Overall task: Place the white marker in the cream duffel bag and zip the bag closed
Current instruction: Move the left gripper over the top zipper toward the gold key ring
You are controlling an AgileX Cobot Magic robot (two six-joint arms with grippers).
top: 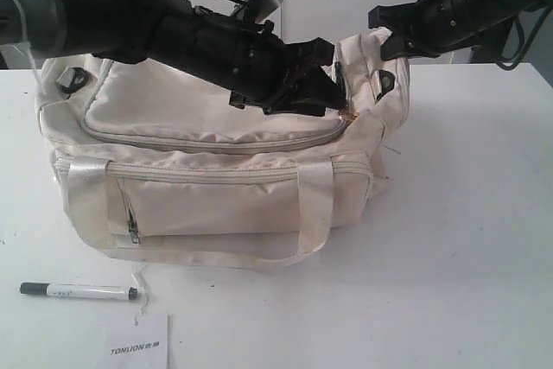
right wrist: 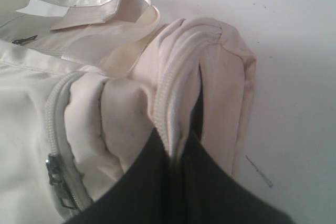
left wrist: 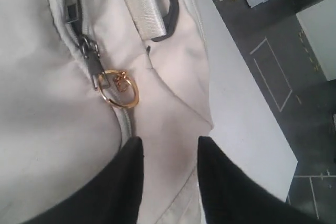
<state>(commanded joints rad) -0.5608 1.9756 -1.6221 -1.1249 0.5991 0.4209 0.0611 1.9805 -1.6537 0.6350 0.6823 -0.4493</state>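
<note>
The cream duffel bag [top: 216, 170] lies across the table with its curved top zipper closed. The white marker [top: 79, 291], dark cap to the left, rests on the table in front of the bag's left corner. My left gripper [top: 321, 85] hovers open over the bag's right end, just short of the zipper's gold pull ring [left wrist: 119, 88]; nothing sits between its fingers [left wrist: 126, 177]. My right gripper [right wrist: 176, 142] is shut on a pinched fold of the cream duffel bag [right wrist: 178, 77] at that same right end, holding it lifted.
A white paper card printed TONLION [top: 138, 347] lies at the table's front edge near the marker. A black end ring [left wrist: 157, 3] with webbing sits beyond the zipper pull. The table edge [left wrist: 247, 108] drops to the floor just past the bag's end.
</note>
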